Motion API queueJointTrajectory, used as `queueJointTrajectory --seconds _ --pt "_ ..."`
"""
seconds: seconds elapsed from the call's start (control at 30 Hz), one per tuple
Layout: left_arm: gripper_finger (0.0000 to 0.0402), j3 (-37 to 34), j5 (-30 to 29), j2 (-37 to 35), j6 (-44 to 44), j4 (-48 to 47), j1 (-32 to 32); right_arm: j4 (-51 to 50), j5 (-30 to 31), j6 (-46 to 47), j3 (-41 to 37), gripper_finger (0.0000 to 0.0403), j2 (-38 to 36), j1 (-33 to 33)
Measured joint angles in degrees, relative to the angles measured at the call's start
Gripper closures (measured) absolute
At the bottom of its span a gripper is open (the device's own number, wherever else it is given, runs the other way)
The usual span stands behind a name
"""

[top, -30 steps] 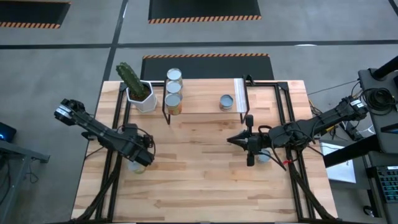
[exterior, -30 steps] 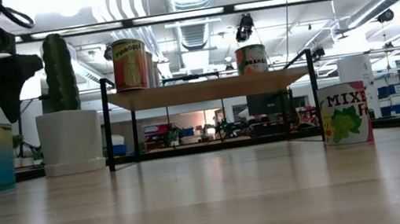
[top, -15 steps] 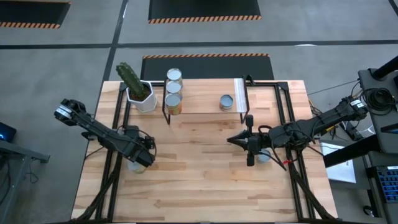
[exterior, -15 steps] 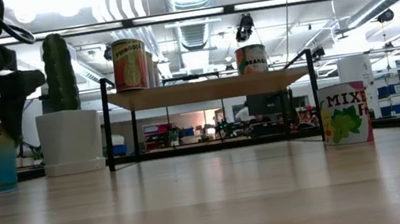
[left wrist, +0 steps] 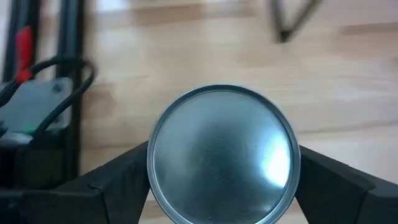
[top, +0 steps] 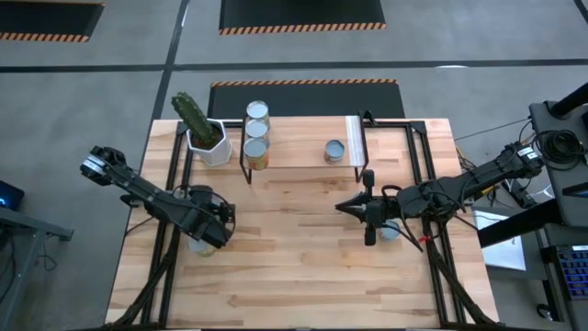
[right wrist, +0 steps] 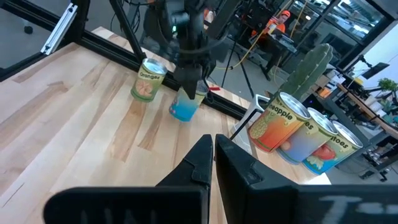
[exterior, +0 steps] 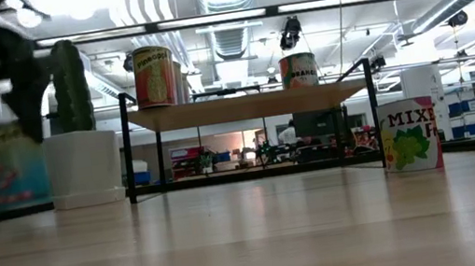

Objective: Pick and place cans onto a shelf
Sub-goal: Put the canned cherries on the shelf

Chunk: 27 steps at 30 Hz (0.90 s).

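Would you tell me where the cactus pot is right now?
In the high view, the white cactus pot stands at the table's far left, just left of the shelf and its row of three cans.

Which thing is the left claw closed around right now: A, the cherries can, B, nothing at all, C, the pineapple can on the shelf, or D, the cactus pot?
A: in the left wrist view the left claw grips the cherries can, its fingers on either side of the can.
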Motion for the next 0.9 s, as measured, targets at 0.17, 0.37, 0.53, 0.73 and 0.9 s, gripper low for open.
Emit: queueJointTrajectory --seconds 0.17,0.37,0.53,0.73,0.9 --pt "0.0084 9.1 -6.3 2.5 10.6 0.3 -0.4 -0.1 1.5 0.1 0.0 0.0394 0.0 0.0" --pt "0.0087 23.6 -12.9 10.6 29.0 1.3 -0.5 -0.4 2.0 0.4 0.0 0.0394 0.0 0.0" --pt "0.0088 31.5 -15.6 18.3 38.3 1.7 -0.9 -0.7 1.9 0.7 0.0 0.0394 0.0 0.0" --pt "0.0088 38.8 -18.5 25.0 45.8 2.0 -0.9 -1.0 1.9 0.6 0.0 0.0394 0.0 0.0" --pt "0.0088 40.3 -26.0 26.2 47.8 2.5 -0.7 -0.9 1.9 0.8 0.0 0.0394 0.0 0.0"
